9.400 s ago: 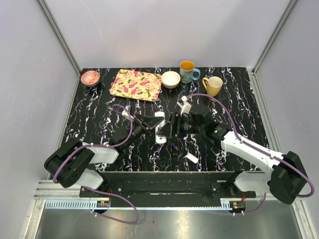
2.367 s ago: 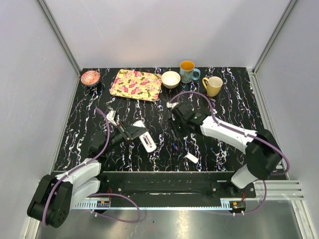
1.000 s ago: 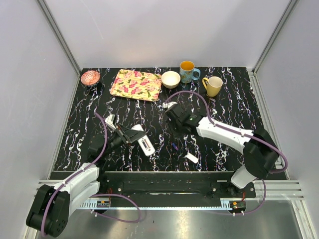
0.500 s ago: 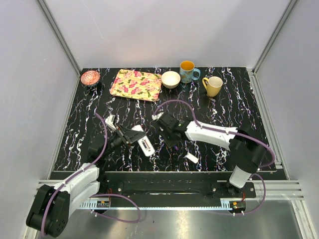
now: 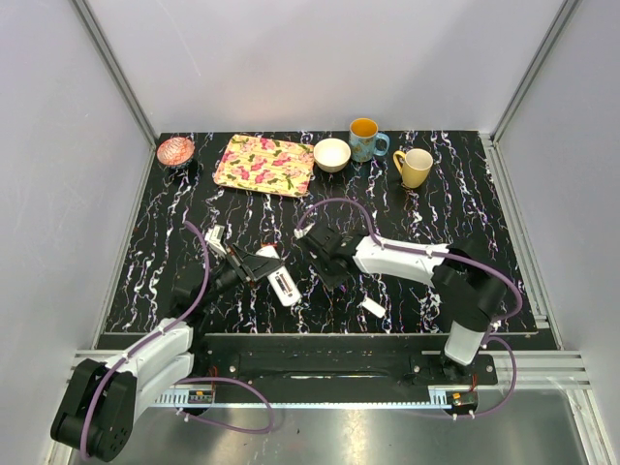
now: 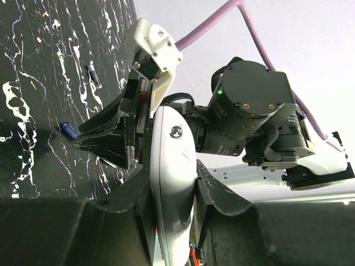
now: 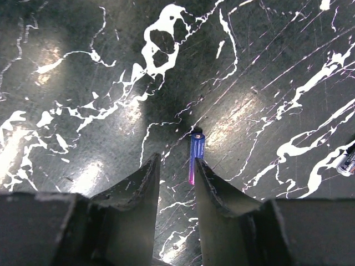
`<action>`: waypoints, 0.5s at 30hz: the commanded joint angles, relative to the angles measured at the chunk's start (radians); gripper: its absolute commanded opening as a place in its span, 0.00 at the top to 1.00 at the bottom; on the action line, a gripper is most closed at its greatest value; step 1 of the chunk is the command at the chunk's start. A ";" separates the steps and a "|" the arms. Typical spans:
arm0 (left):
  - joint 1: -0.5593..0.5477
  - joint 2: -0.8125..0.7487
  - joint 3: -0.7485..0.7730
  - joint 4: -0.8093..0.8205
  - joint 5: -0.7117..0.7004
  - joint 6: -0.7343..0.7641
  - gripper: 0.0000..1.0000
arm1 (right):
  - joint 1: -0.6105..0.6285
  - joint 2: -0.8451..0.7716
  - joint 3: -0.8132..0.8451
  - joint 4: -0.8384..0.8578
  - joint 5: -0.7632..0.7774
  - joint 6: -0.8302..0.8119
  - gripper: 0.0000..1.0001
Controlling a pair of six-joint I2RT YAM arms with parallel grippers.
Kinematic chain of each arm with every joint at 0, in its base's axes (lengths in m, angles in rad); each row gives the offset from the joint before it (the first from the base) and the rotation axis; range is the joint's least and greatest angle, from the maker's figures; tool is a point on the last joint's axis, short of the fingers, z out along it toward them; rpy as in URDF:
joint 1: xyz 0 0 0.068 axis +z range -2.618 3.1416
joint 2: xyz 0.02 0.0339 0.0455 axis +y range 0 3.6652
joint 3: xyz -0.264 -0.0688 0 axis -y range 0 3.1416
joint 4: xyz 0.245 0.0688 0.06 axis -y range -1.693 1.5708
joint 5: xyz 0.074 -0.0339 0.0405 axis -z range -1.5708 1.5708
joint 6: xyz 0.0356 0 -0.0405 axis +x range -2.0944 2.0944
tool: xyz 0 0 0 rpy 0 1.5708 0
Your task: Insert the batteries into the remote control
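My left gripper (image 6: 173,206) is shut on the white remote control (image 6: 173,158), holding it tilted above the table; in the top view the remote control (image 5: 282,284) sticks out of that gripper (image 5: 267,263). My right gripper (image 7: 176,160) hangs open just over the table, right of the remote. A blue battery (image 7: 196,156) lies flat against the inner edge of its right finger (image 7: 213,191), with no grip on it. A second battery (image 7: 347,162) shows at the right edge. From the left wrist view, two batteries (image 6: 69,130) (image 6: 93,75) lie on the table past the right gripper (image 5: 334,275).
A small loose white cover piece (image 5: 373,307) lies near the front edge. Along the back stand a pink bowl (image 5: 175,150), a floral tray (image 5: 263,165), a white bowl (image 5: 331,154), a blue mug (image 5: 365,139) and a yellow mug (image 5: 415,167).
My right arm swung left and down toward the remote and the battery, and its jaws opened. The left arm kept the remote still.
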 commanded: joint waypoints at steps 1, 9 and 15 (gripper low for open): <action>0.005 -0.014 -0.003 0.042 0.005 0.016 1.00 | 0.005 0.031 0.023 0.008 0.053 -0.021 0.62; 0.005 -0.015 -0.005 0.039 0.005 0.018 1.00 | -0.012 0.049 0.029 0.042 0.036 -0.015 0.63; 0.005 -0.014 -0.005 0.036 0.002 0.022 1.00 | -0.038 0.046 0.021 0.048 0.022 -0.018 0.64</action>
